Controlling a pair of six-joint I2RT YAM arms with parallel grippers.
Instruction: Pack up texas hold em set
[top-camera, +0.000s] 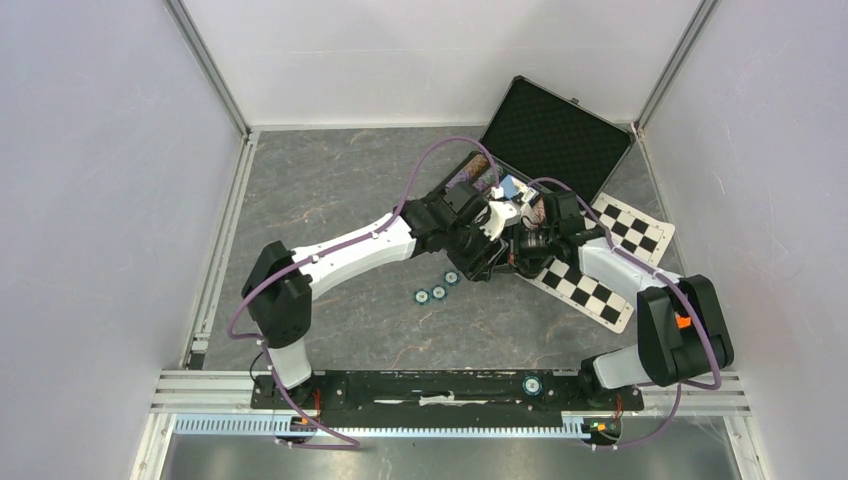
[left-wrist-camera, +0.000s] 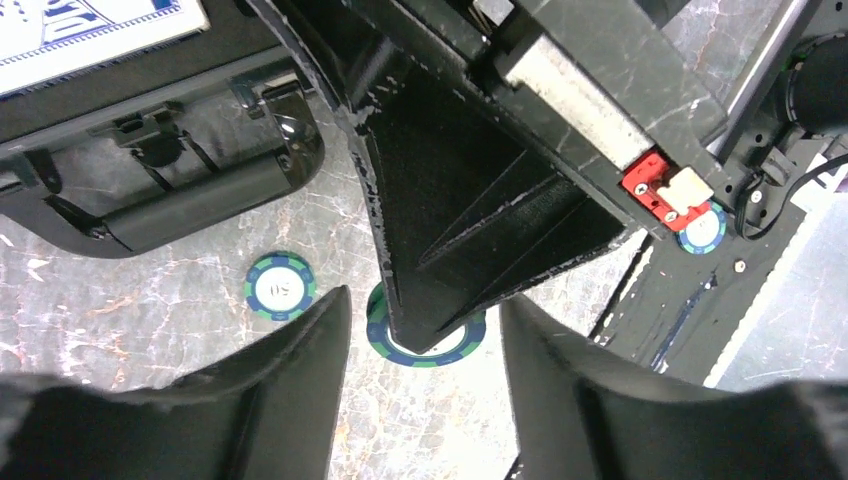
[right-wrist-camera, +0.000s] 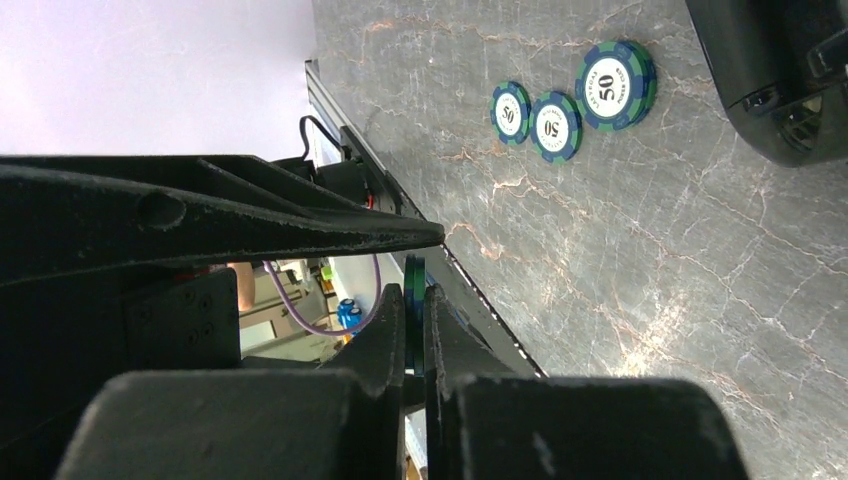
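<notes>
Your right hand pinches a teal chip edge-on; your left hand stands open over the bench.

The open case sits at the far right of the table, with the mat just beside it on the near side (partly under my right arm). Left of the mat, in front of the case, lie loose chips; one chip stands edgewise in my right gripper.
</notes>
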